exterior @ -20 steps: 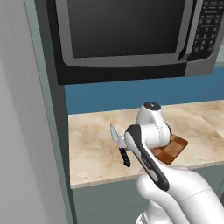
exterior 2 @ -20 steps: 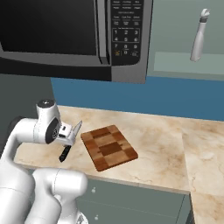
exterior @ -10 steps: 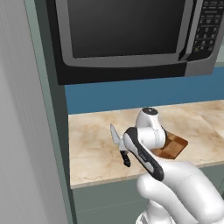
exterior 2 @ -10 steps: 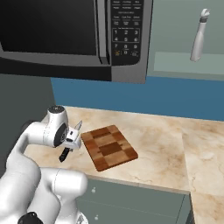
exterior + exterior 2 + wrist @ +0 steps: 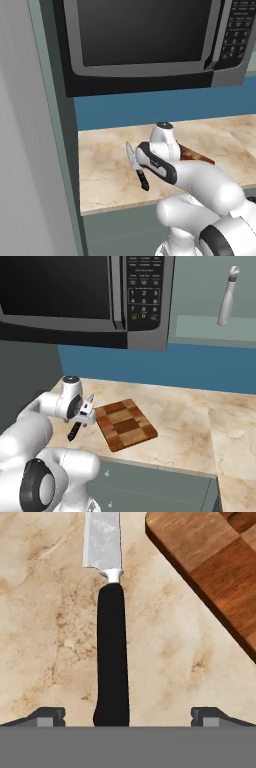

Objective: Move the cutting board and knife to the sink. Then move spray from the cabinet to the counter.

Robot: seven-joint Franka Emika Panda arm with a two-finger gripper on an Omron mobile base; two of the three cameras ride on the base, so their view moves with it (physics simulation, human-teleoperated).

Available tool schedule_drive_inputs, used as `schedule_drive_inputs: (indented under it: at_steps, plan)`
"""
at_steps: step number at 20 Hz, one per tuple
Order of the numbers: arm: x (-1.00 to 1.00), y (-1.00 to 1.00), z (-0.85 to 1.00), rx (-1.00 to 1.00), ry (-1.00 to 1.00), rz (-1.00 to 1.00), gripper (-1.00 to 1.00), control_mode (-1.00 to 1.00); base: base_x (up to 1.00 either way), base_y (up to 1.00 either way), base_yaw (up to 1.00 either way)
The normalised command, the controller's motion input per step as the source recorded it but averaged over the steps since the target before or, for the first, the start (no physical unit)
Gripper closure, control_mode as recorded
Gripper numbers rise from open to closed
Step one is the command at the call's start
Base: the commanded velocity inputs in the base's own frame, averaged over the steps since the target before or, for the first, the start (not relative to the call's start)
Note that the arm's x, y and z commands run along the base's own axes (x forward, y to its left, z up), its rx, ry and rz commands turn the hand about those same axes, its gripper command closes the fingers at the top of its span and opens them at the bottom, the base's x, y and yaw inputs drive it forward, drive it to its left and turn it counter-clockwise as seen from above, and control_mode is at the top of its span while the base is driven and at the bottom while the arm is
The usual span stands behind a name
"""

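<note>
Beige marbled counter (image 5: 185, 421), checkered cutting board (image 5: 125, 424) lying flat on it, knife (image 5: 111, 637) flat just beside the board

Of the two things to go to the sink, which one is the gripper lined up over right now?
The knife: its black handle runs between the open jaws in the hand view. The cutting board lies off to one side, apart from it.

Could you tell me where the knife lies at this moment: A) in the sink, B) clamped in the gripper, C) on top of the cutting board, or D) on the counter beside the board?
D: the knife lies flat on the counter, apart from the cutting board.
</note>
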Motion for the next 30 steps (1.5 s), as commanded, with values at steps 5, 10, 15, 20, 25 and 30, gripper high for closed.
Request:
schedule_drive_inputs:
  at_steps: [5,10,15,20,25,30]
  plan:
    - [0.17,0.00,-0.22,0.00,0.00,0.00,-1.00,-1.00,0.00,0.00,0.00]
    - [0.07,0.02,-0.31,0.00,0.00,0.00,-1.00,-1.00,0.00,0.00,0.00]
    - [0.04,0.10,-0.35,0.00,0.00,0.00,-1.00,-1.00,0.00,0.00,0.00]
    - [0.08,0.09,-0.30,0.00,0.00,0.00,-1.00,-1.00,0.00,0.00,0.00]
    - [0.08,0.04,-0.30,0.00,0.00,0.00,-1.00,-1.00,0.00,0.00,0.00]
    - [0.03,0.00,-0.31,0.00,0.00,0.00,-1.00,-1.00,0.00,0.00,0.00]
